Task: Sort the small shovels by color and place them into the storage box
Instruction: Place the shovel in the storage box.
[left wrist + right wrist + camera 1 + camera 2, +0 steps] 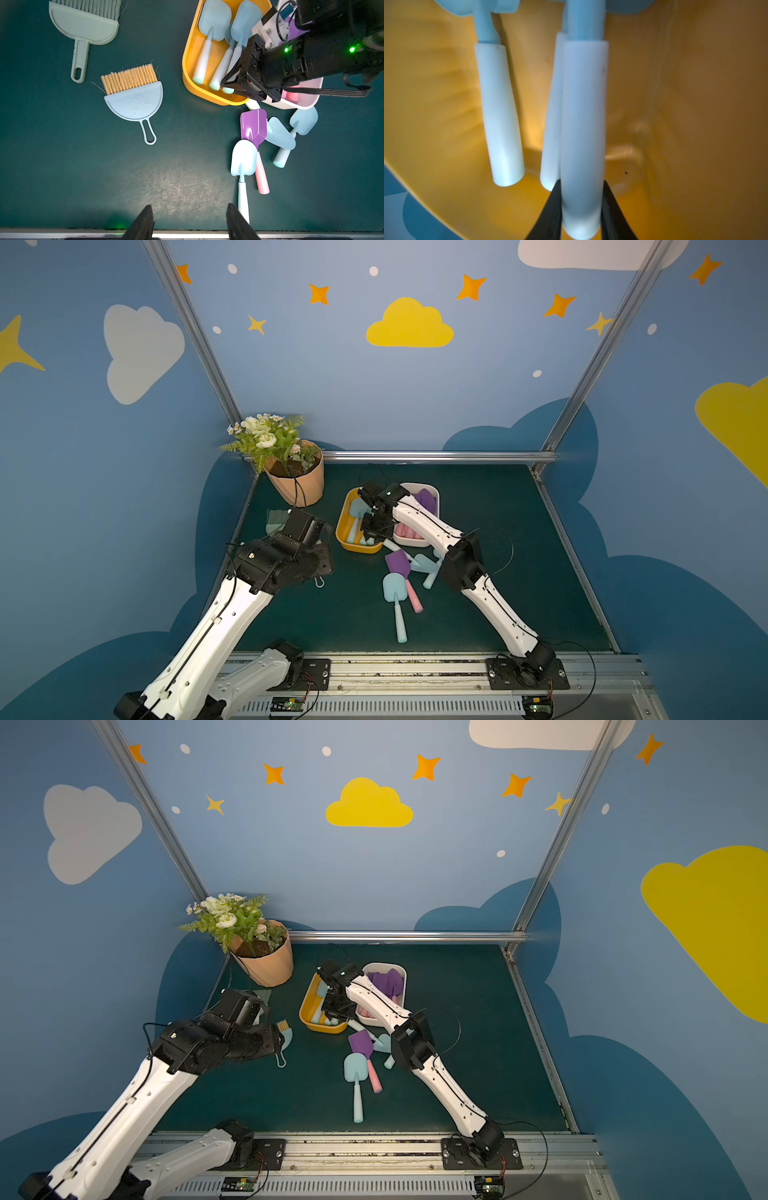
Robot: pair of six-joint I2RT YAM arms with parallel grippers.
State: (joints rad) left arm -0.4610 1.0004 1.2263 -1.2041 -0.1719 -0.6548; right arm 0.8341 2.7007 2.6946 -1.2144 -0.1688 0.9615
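Over the yellow tub: the right gripper is clamped on the mint handle of a pale blue shovel, low between the tub walls. Whether the shovel touches the floor I cannot tell.
Key relation: the held shovel's long axis runs along the tub's length, blade toward 12 o'clock and handle end toward 6 o'clock. It lies parallel to and just beside two shovels already there. The tub floor is straight beneath it, so I judge the coming move needs only the fingers to part.
Yellow tub contents: pale blue only, two resting plus the held one.
White tub: sits just beside the yellow tub at its 3 o'clock side. It holds purple blades and pink handles; the arm hides the count.
Loose pile: lies on the mat at 5 o'clock of the tubs. One purple shovel is overlapped with three pale blue ones. The front blue shovel points its handle to 6 o'clock.
Left gripper: jaws apart with nothing between them. It hovers at 9 o'clock of the pile, well apart from it.
Nearer arm: the right one, whose forearm passes over the white tub.
Not for sorting: the grey-green brush and the light blue brush.
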